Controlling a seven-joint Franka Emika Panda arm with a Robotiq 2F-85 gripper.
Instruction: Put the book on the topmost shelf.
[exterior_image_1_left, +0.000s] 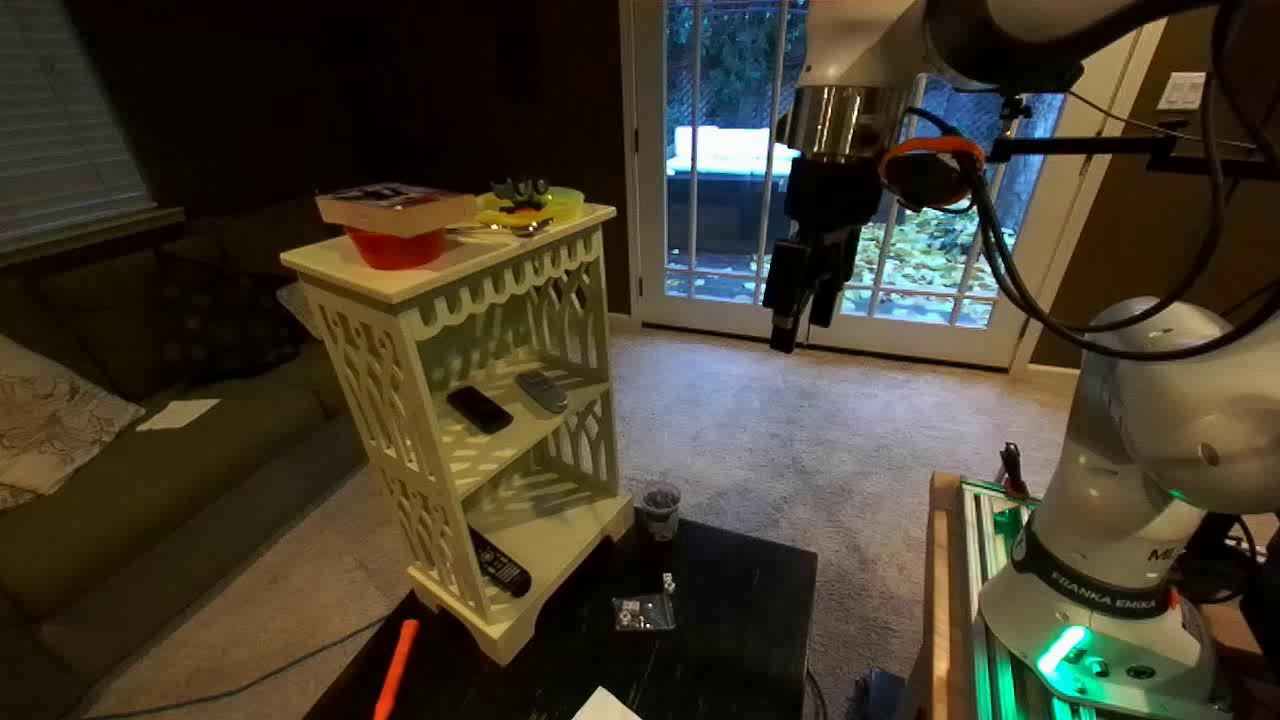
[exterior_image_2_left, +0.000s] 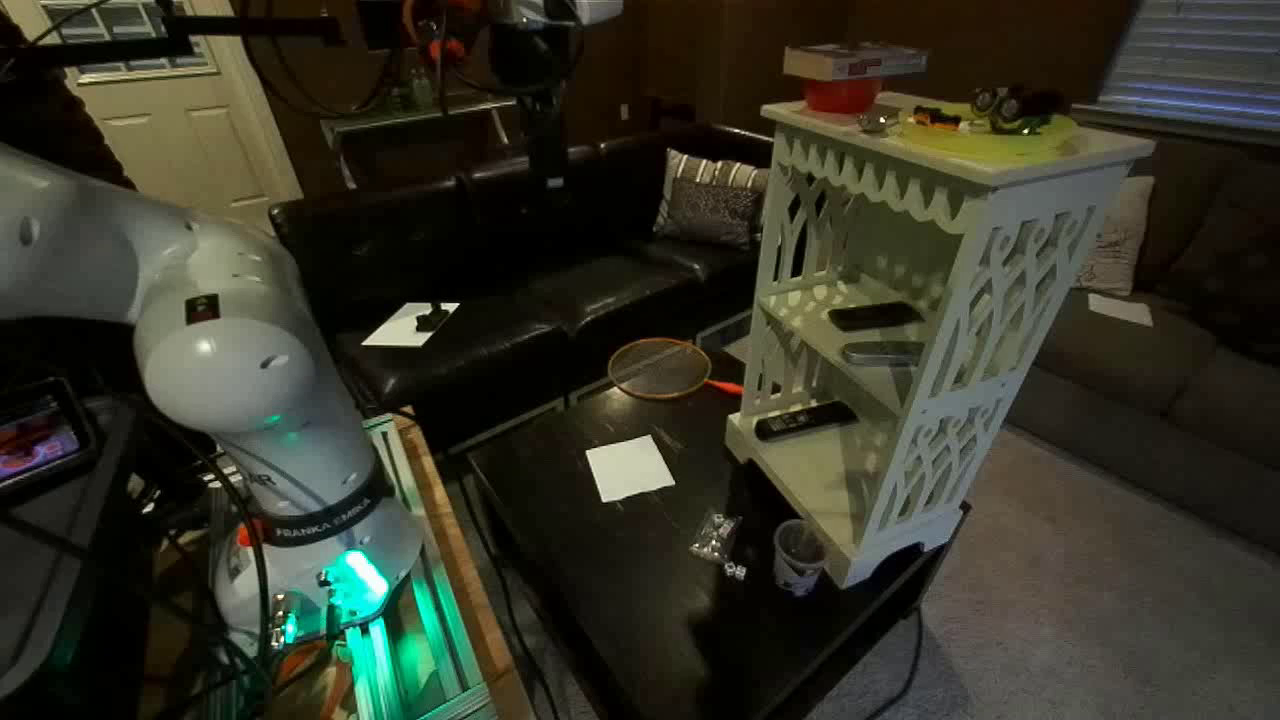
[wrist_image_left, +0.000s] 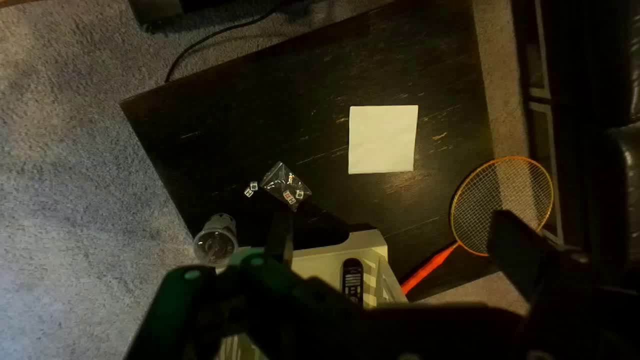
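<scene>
FRANKA EMIKA runs in pale capitals along the dark band (exterior_image_1_left: 1092, 591) on the robot arm's base (exterior_image_1_left: 1130, 640), lower than the gripper (exterior_image_1_left: 803, 333), readable in both exterior views. Just above, in an exterior view, partial lettering (exterior_image_1_left: 1160, 555) on the white casing (exterior_image_1_left: 1110, 490) begins with M. Past the gripper in the wrist view, a small white cube (wrist_image_left: 249, 192) shows what looks like an H.
</scene>
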